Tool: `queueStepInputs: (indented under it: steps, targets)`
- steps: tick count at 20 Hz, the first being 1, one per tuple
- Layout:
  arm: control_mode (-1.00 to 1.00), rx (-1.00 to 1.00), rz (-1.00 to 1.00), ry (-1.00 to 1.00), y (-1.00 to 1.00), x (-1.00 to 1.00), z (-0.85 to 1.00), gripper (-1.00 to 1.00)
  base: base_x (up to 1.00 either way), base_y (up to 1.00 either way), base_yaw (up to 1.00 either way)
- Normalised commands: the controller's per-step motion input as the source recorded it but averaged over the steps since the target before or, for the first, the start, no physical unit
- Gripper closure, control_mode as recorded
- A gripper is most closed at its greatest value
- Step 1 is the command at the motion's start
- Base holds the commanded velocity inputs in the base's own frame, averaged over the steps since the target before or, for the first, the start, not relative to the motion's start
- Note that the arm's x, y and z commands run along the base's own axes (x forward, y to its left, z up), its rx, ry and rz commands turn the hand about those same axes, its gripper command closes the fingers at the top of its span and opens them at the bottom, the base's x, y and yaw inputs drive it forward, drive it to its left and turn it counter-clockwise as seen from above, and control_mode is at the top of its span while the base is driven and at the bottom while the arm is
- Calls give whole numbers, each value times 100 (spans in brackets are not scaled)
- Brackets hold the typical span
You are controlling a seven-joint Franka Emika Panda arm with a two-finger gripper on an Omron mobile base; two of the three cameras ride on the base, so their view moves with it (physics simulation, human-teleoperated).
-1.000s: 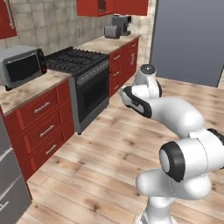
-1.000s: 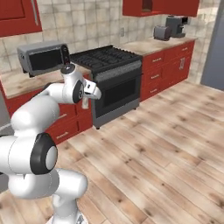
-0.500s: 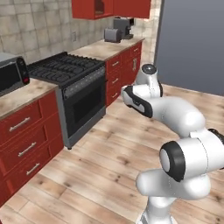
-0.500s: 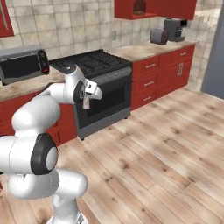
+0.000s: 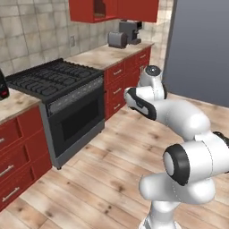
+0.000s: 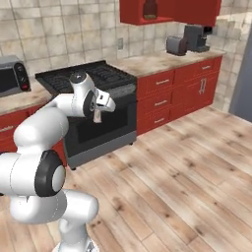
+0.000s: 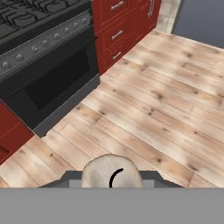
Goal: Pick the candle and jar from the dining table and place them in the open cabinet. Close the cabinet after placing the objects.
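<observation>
Carried along with the driving base since a second ago, shifting the whole view and sliding the microwave (image 6: 12, 75) toward 9 o'clock. Candle (image 7: 111, 171) clamped in the gripper (image 6: 97, 115), at 6 o'clock in the hand view, above wooden floor (image 7: 166, 96) beside the range (image 5: 67, 103). Open cabinet (image 6: 147, 20) at 12 o'clock in the right base view.

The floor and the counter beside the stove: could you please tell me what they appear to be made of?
The floor looks like light matte wood planks, with visible grain, knots and board seams. The counter looks like beige stone, perhaps marble, with faint mottling; being rendered, the real material stays open.
</observation>
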Motion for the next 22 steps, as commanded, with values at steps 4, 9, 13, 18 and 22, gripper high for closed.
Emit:
queueStepInputs:
  steps: [4,9,13,18,22]
  targets:
    - [100,0,0,0,0,0,0,100,100,-67,21]
    - [100,0,0,0,0,0,0,100,100,-63,22]
    - [100,0,0,0,0,0,0,100,100,-62,24]
    - [100,0,0,0,0,0,0,100,100,-60,25]
    - [100,0,0,0,0,0,0,100,100,-55,28]
